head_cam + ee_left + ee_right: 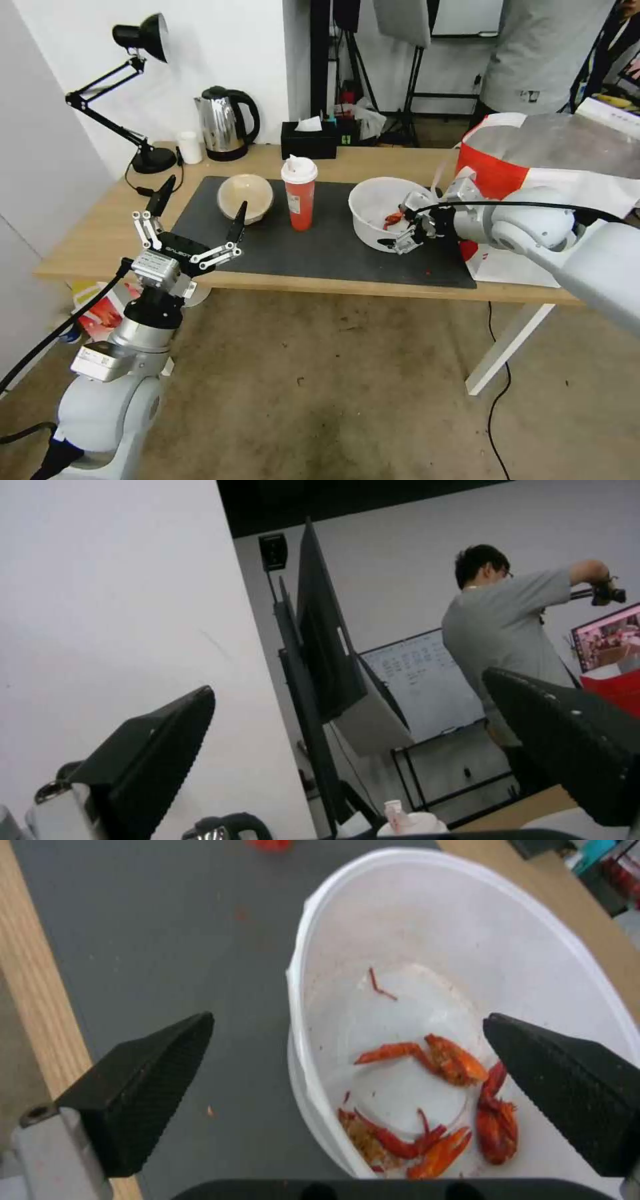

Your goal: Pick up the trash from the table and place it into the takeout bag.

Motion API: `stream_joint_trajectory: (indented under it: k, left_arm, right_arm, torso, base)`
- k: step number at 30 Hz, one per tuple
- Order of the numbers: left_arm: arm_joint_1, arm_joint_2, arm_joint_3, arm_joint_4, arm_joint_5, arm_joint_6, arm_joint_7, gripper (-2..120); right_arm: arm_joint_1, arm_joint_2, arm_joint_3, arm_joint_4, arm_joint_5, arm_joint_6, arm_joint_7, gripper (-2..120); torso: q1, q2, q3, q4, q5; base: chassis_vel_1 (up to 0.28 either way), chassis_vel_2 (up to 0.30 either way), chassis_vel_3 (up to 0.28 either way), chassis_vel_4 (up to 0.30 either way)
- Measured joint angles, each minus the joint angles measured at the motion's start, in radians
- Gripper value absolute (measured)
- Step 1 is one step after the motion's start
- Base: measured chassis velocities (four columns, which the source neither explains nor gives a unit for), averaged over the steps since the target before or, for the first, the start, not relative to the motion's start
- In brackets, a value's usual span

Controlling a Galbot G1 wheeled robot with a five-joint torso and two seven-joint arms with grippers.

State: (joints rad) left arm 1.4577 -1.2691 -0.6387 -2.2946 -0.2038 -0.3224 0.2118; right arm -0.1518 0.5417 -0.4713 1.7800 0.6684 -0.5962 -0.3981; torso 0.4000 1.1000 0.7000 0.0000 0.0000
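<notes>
A long light-wood rectangular table point(100, 230) with white legs carries a large dark grey mat point(320, 250). On the mat, from left to right, stand a shallow beige paper-pulp bowl point(245, 197), a tall red cup with a white lid point(299, 193) and a wide white plastic bowl point(381, 210) with red crayfish shells point(440, 1100) lying in its bottom. At the right end of the table sits a large boxy white takeout bag point(527, 173) with a red side panel, its mouth open and its silvery lining showing.

The right gripper point(407, 223) hangs at the near right rim of the white bowl. In the right wrist view its two black fingers point(147, 1080) are spread wide, one over the mat outside the bowl wall and the other over the inside of the bowl, so the rim lies between them; they hold nothing, and I cannot tell whether either finger touches the plastic.

The left gripper point(200, 210) is raised near the left front edge of the table, its black fingertips point(237, 223) pointing up and splayed far apart with nothing between them. One fingertip stands in front of the beige bowl.

Along the far edge of the table are a black desk lamp point(133, 87), a small plain white cup point(190, 147), a steel electric kettle point(225, 123) and a black tissue box point(309, 139).
</notes>
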Motion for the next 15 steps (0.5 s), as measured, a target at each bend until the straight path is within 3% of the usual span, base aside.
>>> stream_joint_trajectory:
  k: [15]
  left_arm:
    - [0.018,-0.008,-0.007,-0.012,0.000,-0.003,0.000,100]
  right_arm:
    - [0.024,0.041,-0.047,-0.047,-0.014,0.000,0.000,100]
  torso:
    - [0.000,0.000,0.000,0.0000,-0.0001]
  base:
    - [0.000,0.000,0.000,0.000]
